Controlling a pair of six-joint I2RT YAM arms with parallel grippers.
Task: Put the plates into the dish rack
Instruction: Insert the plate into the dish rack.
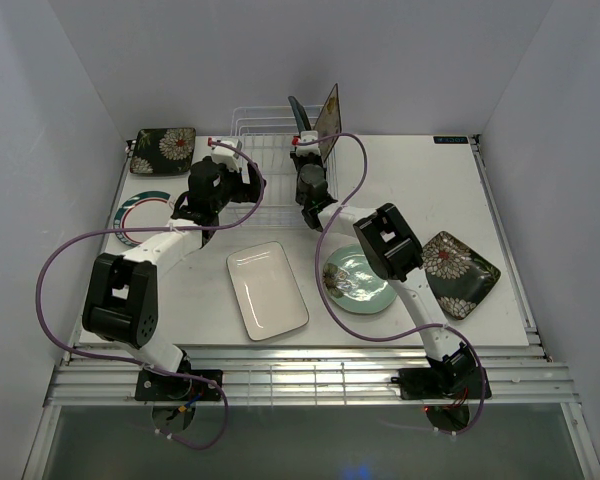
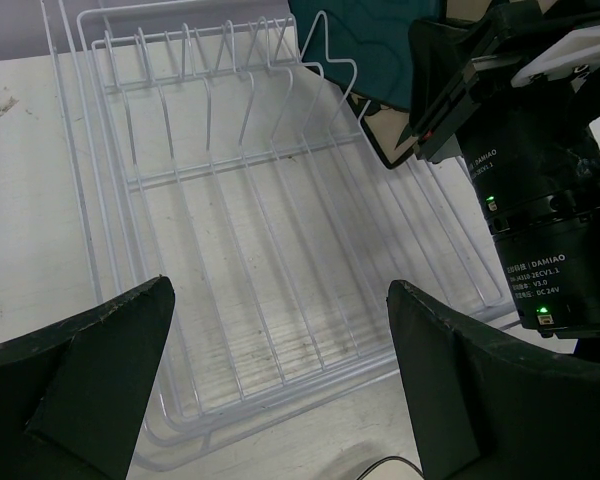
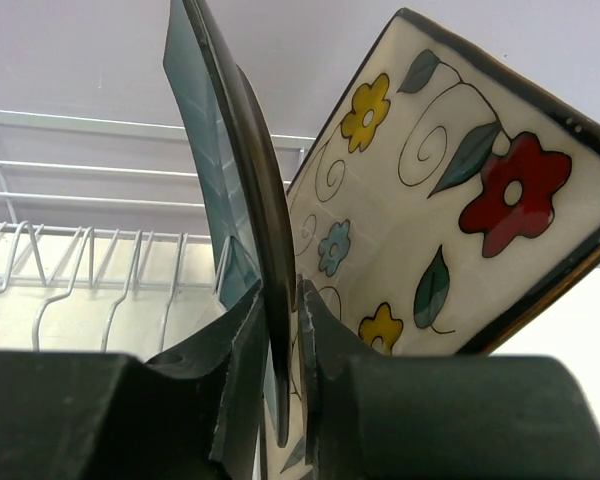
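Slotting step: the right gripper pinches the teal plate upright at the dish rack, by the desk's far edge, beside the cream floral plate; the left gripper hangs spread above the rack; next, we judge, the plate must seat between prongs before release.

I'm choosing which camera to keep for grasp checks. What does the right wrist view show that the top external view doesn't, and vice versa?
Only the right wrist view: the right tool pinching the teal plate by its rim, and the red, yellow and blue flowers on the cream plate beside it. Only the top external view: five plates lying flat: the white rectangular plate, mint-green plate, green-rimmed plate, far-left dark floral plate and right dark floral plate. Both: the teal and cream plates upright at the dish rack.
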